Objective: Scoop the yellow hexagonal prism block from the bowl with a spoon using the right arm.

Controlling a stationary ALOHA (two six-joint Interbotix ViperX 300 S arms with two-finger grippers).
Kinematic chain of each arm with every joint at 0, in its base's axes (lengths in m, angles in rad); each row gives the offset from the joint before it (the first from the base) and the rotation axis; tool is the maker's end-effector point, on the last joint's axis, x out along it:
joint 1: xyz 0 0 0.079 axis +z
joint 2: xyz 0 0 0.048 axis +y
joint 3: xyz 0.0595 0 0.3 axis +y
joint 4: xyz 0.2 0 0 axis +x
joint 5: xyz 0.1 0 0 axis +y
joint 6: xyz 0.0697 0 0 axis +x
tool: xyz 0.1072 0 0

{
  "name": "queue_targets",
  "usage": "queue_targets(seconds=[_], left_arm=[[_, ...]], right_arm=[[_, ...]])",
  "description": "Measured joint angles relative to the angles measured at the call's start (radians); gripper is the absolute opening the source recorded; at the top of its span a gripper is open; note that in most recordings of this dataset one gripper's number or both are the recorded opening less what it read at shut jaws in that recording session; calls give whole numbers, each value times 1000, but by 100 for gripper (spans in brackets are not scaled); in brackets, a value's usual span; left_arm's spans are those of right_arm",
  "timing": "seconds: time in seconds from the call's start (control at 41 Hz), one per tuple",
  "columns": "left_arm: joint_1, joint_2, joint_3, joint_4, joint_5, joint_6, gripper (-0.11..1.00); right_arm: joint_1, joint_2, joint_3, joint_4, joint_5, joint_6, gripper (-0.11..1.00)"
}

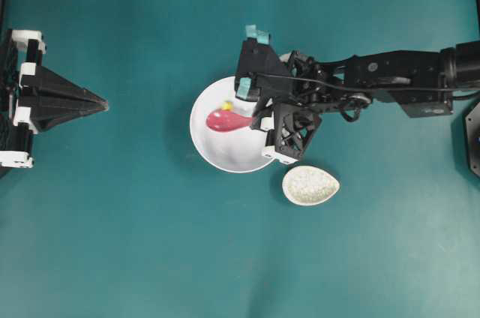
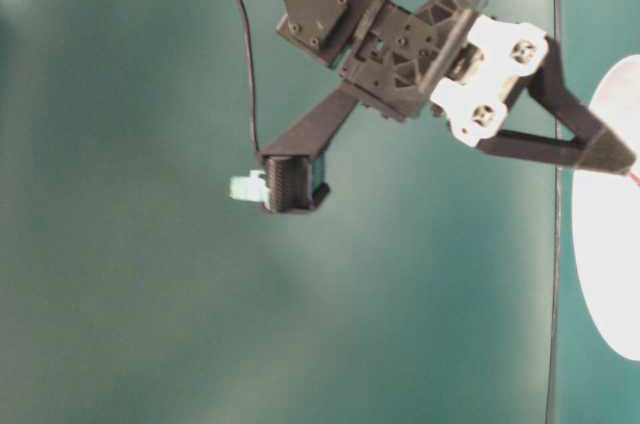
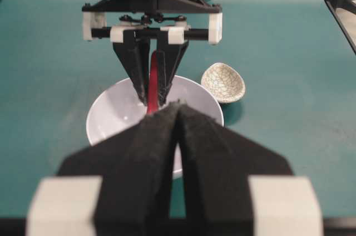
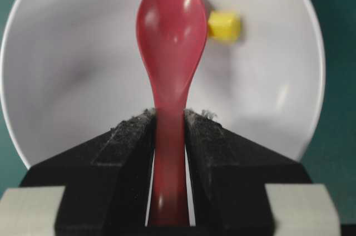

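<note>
On teal tabletop point(image 1: 135, 220), white bowl point(image 1: 214, 149), speckled dish point(image 1: 310, 185)

Obstacles: white bowl point(image 1: 217, 149) at table centre, right arm point(image 1: 390, 78) reaching over its right rim; speckled spoon rest point(image 1: 310, 185) just beside the bowl; left gripper point(image 1: 94, 104) parked far left. Free room: teal table point(image 1: 135, 243) between.
</note>
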Motion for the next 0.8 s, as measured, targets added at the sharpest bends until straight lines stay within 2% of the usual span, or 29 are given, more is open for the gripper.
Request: queue_targets(seconds=[0.171,0.341,0.56,0.804], left_arm=[[0,0,0,2,0,0,-1],[0,0,0,2,0,0,-1],[0,0,0,0,0,0,-1],[0,15,0,0,-6,0,-1]], right_arm=[[-2,-63,12,0,-6,0,24],[0,-135,17,0,60,2,24],[-2,-198,6,2,256,20,24],[-3,-181,-74,3,488,84,24]])
